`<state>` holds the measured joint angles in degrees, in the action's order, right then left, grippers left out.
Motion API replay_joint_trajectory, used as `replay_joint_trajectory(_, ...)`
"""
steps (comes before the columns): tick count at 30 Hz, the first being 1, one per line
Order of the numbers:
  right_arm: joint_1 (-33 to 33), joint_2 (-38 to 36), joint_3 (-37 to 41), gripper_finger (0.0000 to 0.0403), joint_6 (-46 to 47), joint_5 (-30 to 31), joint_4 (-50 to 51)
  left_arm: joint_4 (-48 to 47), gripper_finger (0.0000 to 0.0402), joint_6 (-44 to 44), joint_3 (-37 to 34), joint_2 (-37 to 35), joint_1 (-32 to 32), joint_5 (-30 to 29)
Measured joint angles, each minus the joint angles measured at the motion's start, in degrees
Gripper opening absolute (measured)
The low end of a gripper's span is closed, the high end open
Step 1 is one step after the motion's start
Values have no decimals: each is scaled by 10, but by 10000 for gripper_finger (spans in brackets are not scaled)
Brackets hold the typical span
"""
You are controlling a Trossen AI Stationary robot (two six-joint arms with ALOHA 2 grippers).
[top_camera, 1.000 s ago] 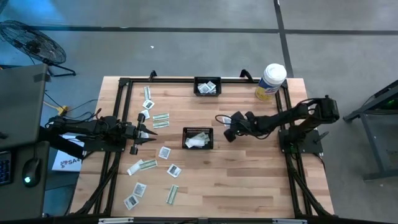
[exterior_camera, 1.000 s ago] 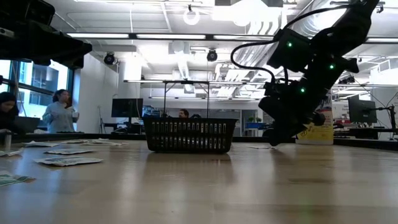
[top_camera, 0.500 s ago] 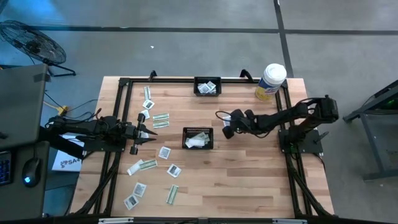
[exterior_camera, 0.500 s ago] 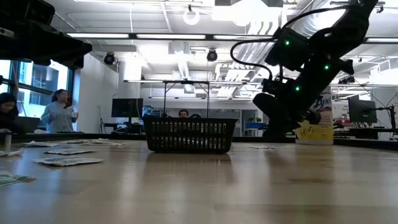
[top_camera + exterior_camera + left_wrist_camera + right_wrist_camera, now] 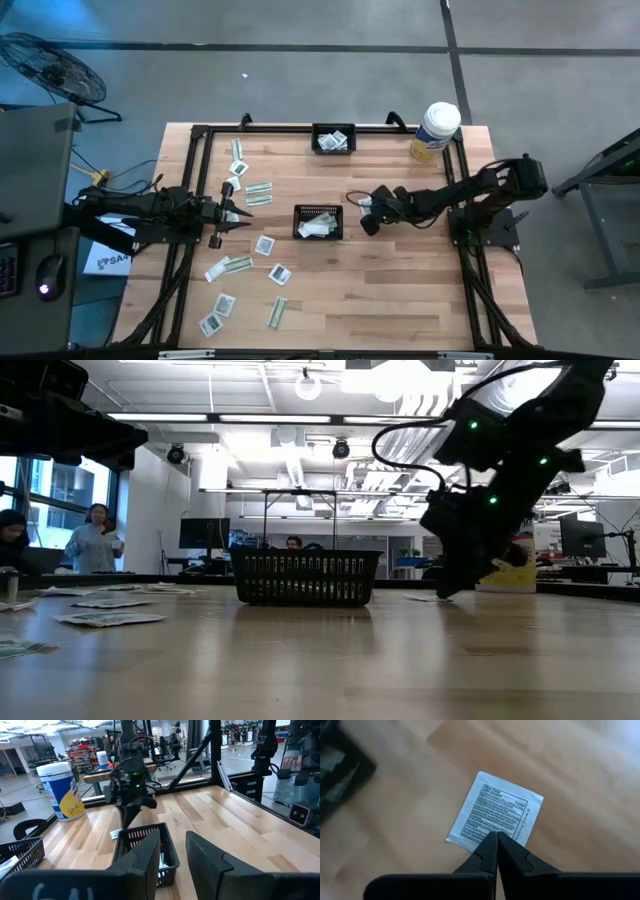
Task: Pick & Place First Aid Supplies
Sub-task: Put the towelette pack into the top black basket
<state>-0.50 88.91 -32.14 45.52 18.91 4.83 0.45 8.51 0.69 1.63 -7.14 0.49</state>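
My right gripper (image 5: 496,836) is shut and points down at a square white packet with dark print (image 5: 496,813), which lies flat on the wood to the right of the centre black basket (image 5: 318,222). In the low view its tip (image 5: 441,593) is down at table level. My left gripper (image 5: 172,852) is open and waits raised at the table's left side (image 5: 238,215), touching nothing. More square packets (image 5: 265,244) and green-and-white strips (image 5: 259,190) lie flat around it. My right gripper comes from above, slanting from the table's right. Its shut fingertips (image 5: 490,846) stand over the near edge of the square packet (image 5: 479,839). The packet lies flat on the table. Whether the tips touch it, I cannot tell.
A second black basket (image 5: 333,139) with packets in it sits at the far edge. The white-and-yellow canister (image 5: 435,130) stands at the far right corner. A black frame (image 5: 196,180) runs along the table's sides. People show in the room behind (image 5: 97,538).
My right gripper rose a little and drew toward the far edge, then came back toward the near edge and dropped to table level by the square packet. The left arm and the other packets stayed put, but the square packet slid toward the near edge.
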Motion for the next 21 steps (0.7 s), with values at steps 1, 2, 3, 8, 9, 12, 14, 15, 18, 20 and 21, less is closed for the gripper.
replay_joint_trajectory(1,-10,-6,1,1,8,-5,13,0,92,0,0,0,0,0)
replay_joint_trajectory(2,-20,-12,1,1,12,-10,26,0,92,0,0,0,0,0)
replay_joint_trajectory(3,-32,-17,1,1,21,-14,40,0,92,0,0,0,0,0)
replay_joint_trajectory(8,-96,-31,0,1,79,-18,109,0,92,0,0,0,0,0)
replay_joint_trajectory(9,-109,-31,0,1,89,-22,118,0,92,0,0,0,0,0)
replay_joint_trajectory(12,-145,-32,-3,1,115,-44,131,0,92,0,0,0,0,0)
replay_joint_trajectory(14,-168,-32,-13,1,124,-65,150,0,92,0,0,0,0,0)
replay_joint_trajectory(15,-179,-31,-22,1,126,-74,164,0,92,0,0,0,0,0)
replay_joint_trajectory(18,-205,-29,-60,1,131,-87,218,0,92,0,0,0,0,0)
replay_joint_trajectory(20,-220,-27,-87,2,130,-83,249,0,92,0,0,0,0,0)
replay_joint_trajectory(21,-227,-28,-101,2,127,-72,253,0,92,0,0,0,0,0)
